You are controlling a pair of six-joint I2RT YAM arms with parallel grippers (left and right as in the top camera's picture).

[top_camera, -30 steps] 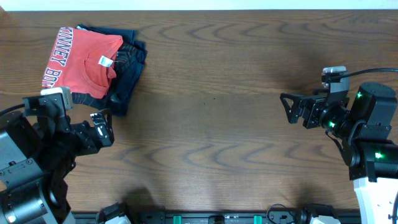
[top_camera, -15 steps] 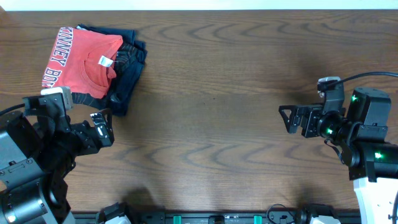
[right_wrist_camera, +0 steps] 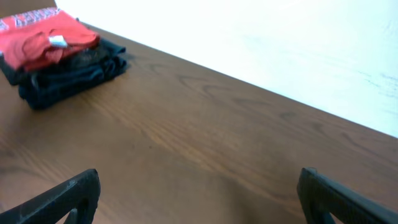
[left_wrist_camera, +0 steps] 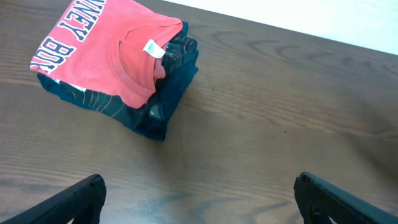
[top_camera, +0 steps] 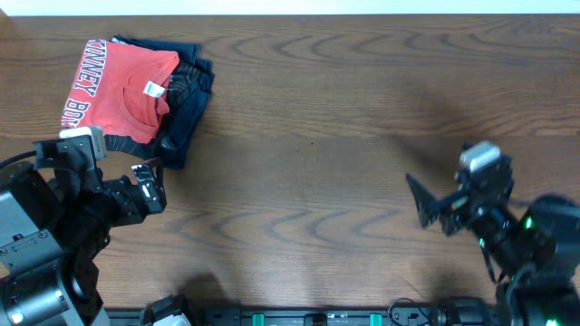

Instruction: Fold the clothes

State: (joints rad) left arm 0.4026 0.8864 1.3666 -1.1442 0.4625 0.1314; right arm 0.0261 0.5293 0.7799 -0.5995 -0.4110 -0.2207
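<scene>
- Sitting at the far left of the wooden table, the orange-red T-shirt is folded into a neat packet. Its white block lettering runs down its outer edge.
- There's the small white neck label, showing right at the collar and facing up.
- Under it lies a dark navy folded shirt, and the red one rests straight on top. The navy cloth pokes out on the side toward the table's middle and along the near edge.
- The left gripper hovers just on the near side of that pile with its jaws spread wide. Nothing sits between them and it touches no cloth.
- In the left wrist view, its two dark fingers frame the bottom corners with bare wood between them. The stack sits ahead, up and to the left.
- Over on the other side, the right gripper is well apart from the clothes. It points in toward the table's middle, gaping just as wide and empty.
- In the right wrist view the stack is tiny in the top left corner, with the red shirt uppermost. Only plain wood grain shows between the fingers.
</scene>
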